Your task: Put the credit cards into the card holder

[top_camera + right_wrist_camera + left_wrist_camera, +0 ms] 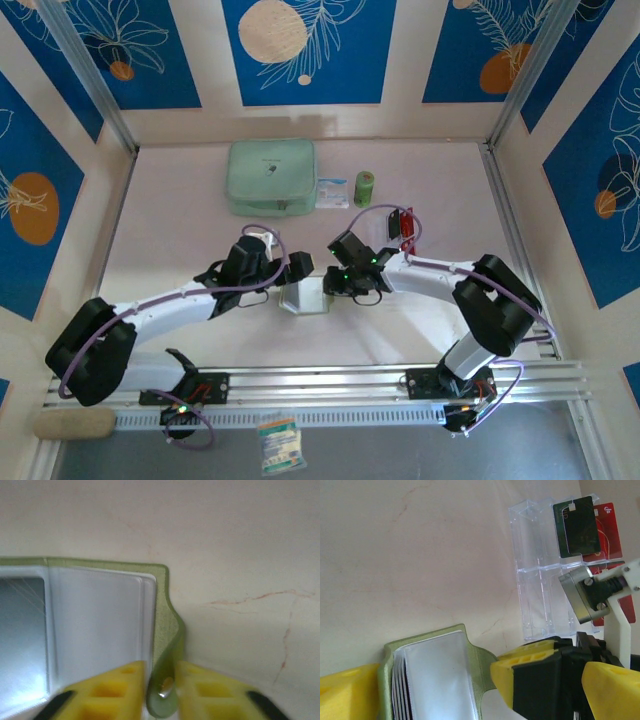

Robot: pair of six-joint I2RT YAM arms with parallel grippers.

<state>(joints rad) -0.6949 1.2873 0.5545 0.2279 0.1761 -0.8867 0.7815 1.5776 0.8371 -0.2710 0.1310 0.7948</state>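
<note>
Card holder lying open on the worktop between both arms. Right end effector: pressed onto the holder's green snap tab, pinching it. Left end effector: spread wide, one finger either side of the holder. Black card and red card stand in the clear rack nearby.

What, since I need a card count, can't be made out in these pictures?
Left wrist view: red cards in the clear rack uncountable; grey-and-white hardware covers the lower ones.
Right wrist view: card holder sleeves glare white, contents unreadable; frame edge cuts its left side.
Top view: card holder and cards too small; arms overhang the card holder.
</note>
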